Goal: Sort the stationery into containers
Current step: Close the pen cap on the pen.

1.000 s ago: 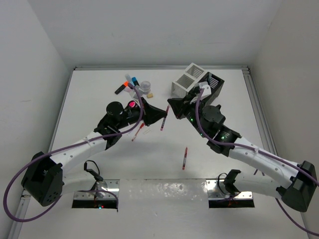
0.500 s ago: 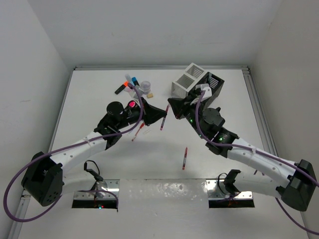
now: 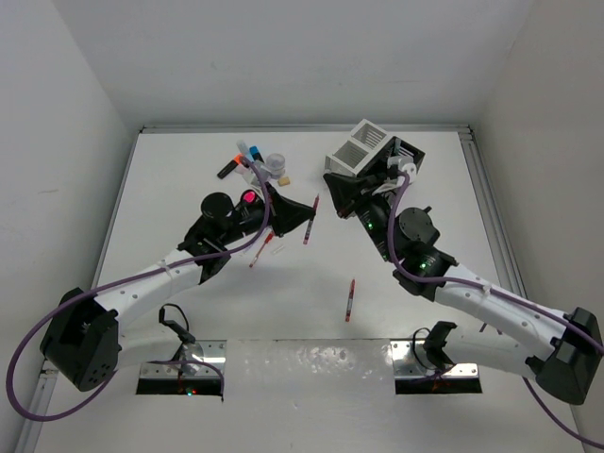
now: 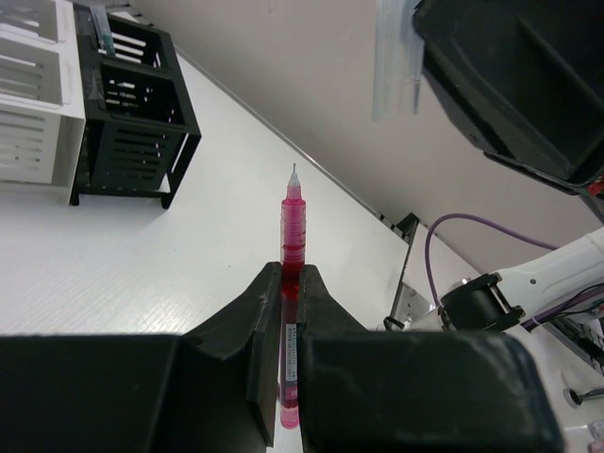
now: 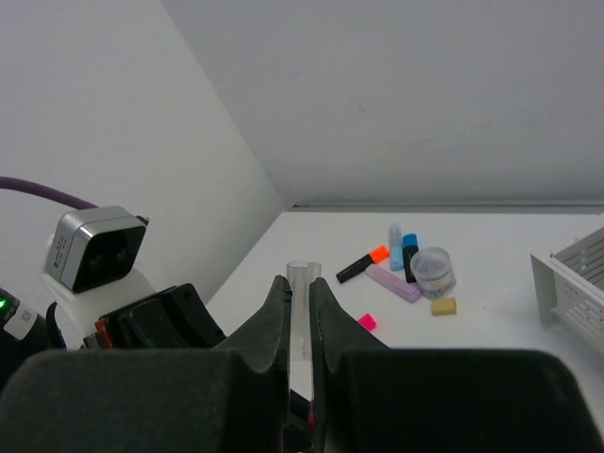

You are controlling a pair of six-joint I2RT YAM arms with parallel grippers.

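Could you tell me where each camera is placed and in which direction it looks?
Top external: above and behind the arms, looking down on the table; both arms show, with left gripper and right gripper.
Left wrist: on the left arm, looking along its fingers to the black box and white box; its jaws are shut on the red pen.
Right wrist: on the right arm, facing the tape roll and highlighters; its jaws are shut on the clear pen cap.
Shared: all three views show the white box.
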